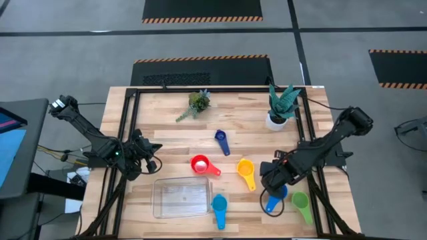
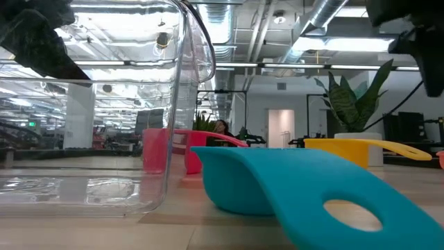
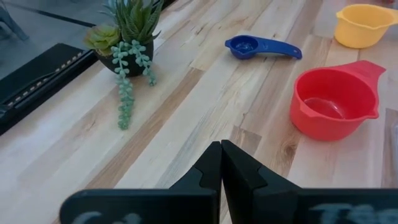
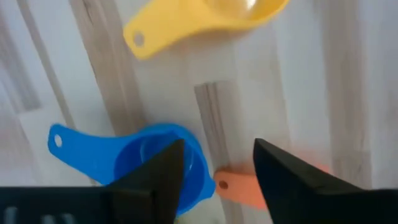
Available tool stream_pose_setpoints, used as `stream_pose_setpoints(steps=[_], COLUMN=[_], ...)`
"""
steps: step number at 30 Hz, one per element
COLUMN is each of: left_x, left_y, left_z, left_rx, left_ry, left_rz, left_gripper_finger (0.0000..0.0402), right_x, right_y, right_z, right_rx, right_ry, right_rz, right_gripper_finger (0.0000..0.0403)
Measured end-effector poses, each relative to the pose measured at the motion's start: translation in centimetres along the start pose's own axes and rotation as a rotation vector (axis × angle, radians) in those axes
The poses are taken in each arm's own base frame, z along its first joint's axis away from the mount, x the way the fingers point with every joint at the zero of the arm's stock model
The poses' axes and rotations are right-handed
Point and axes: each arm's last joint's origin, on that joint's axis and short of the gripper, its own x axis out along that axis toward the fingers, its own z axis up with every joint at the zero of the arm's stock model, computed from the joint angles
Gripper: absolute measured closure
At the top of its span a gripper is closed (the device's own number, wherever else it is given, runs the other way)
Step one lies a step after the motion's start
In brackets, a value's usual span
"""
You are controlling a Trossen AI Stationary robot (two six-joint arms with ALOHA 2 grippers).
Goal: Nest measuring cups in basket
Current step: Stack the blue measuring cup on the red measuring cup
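The clear basket sits near the table's near edge, with nothing in it. Cups lie scattered on the wood: dark blue, red, yellow, light blue, blue and green. My right gripper hangs open over the blue cup. In the right wrist view its fingers stand either side of an orange cup's handle; the orange bowl is hidden. My left gripper is shut, left of the red cup.
Two small potted plants stand toward the far edge: a trailing succulent and a spiky one in a white pot. Black frame rails run along the table's left and right sides. Bare wood lies between the basket and the left gripper.
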Motion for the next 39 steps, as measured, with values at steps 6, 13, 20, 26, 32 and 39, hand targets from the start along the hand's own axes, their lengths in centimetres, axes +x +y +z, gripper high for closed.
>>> stream_pose_setpoints(steps=[6,13,20,26,32,39], left_x=[0.0,0.0,0.0,0.0,0.0,0.0], left_y=[0.0,0.0,0.0,0.0,0.0,0.0], left_z=[0.0,0.0,0.0,0.0,0.0,0.0], left_rx=[0.000,-0.001,-0.003,-0.005,-0.006,0.000], left_ry=[0.000,0.000,0.001,0.001,0.002,0.005], left_rz=[0.000,0.000,0.000,-0.001,-0.002,-0.004], left_gripper_finger=[0.0401,0.0401,0.0401,0.0401,0.0401,0.0401], right_x=[1.1,2.7,5.0,6.2,6.5,6.5], right_y=[1.1,2.4,3.1,2.9,2.7,2.7], right_z=[-0.6,-1.3,-1.4,-0.9,-0.5,-0.4], right_rx=[-0.051,-0.108,-0.188,-0.250,-0.270,-0.282], right_ry=[0.051,0.096,0.158,0.181,0.200,0.193], right_rz=[-0.027,-0.079,-0.178,-0.231,-0.228,-0.218], right_gripper_finger=[0.0154,0.0171,0.0185,0.0199,0.0217,0.0237])
